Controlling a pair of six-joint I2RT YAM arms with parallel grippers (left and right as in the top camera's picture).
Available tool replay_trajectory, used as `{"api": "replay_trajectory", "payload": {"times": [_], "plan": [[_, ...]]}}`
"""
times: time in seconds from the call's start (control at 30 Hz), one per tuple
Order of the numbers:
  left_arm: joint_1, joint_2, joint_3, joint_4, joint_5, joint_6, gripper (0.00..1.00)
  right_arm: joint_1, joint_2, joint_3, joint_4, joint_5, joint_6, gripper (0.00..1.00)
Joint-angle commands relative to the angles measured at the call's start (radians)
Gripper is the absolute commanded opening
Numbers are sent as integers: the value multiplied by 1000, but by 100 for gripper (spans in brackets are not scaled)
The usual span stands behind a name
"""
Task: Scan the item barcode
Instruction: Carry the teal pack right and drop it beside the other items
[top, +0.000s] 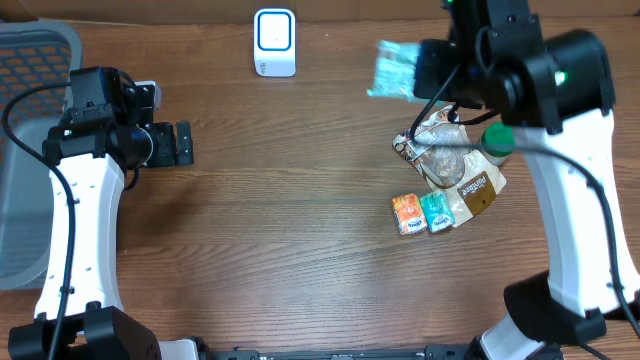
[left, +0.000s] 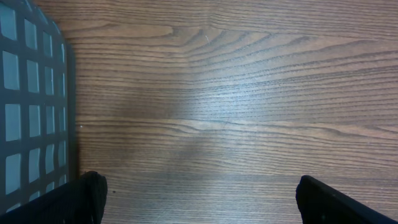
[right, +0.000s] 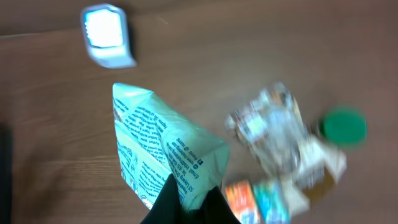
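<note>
One pale green packet (right: 163, 152) in the right end effector (right: 186, 200)

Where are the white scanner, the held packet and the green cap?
white scanner (top: 274, 35), overhead view, its blue-lit face.
packet (right: 155, 149), right wrist view, its printed side.
green cap (top: 498, 138), overhead view, top of the cap.

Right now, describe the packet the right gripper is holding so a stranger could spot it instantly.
Start at the wooden table; over its far right part is the right gripper. The pale mint packet pinched there carries dark print; unlike the snack pile beside it, it is held above the table.
</note>
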Motion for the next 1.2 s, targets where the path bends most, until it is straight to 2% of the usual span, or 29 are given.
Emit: {"api": "replay_trajectory", "payload": {"times": [0.0, 0.13, 0.4, 0.5, 0.63, 0.83, 1.17], "plan": [[-1, 0, 7, 1, 15, 26, 100, -58, 23, -59, -16, -32, 180, 4], [-1, 0, 7, 1, 15, 26, 99, -102, 23, -211, 24, -32, 206, 4], [-1, 0, 7, 1, 15, 26, 99, -154, 23, -582, 233, -32, 232, 4], [-1, 0, 7, 1, 15, 26, 100, -162, 23, -681, 304, -32, 231, 10], [-1, 0, 7, 1, 15, 26, 100, -166, 23, -794, 387, -29, 231, 11], [-1, 0, 7, 1, 15, 26, 99, -166, 23, -880, 438, -7, 231, 19], [-1, 0, 7, 1, 15, 26, 100, -167, 11, -802, 358, 25, 158, 33]]}}
